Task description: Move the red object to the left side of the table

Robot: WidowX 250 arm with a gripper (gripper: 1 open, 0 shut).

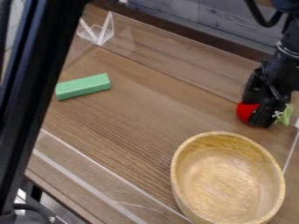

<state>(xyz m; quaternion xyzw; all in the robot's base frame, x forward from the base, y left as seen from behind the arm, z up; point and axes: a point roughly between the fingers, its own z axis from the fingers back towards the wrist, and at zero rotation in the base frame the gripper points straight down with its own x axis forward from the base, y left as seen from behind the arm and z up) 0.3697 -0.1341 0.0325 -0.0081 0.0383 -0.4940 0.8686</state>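
The red object (249, 111) is a small bright red ball-like toy at the right edge of the table (152, 114), mostly covered by my gripper. A light-green piece (284, 115) shows beside it on the right. My black gripper (265, 102) points straight down over the toy, open, with its fingers standing on either side of the toy. Only the toy's left lower part shows below the fingers. Whether the fingers touch the toy I cannot tell.
A wooden bowl (229, 180) sits at the front right, just below the gripper. A green rectangular block (83, 86) lies at the left. Low clear plastic walls (100, 31) border the tabletop. A dark out-of-focus bar (30, 105) crosses the left of the view.
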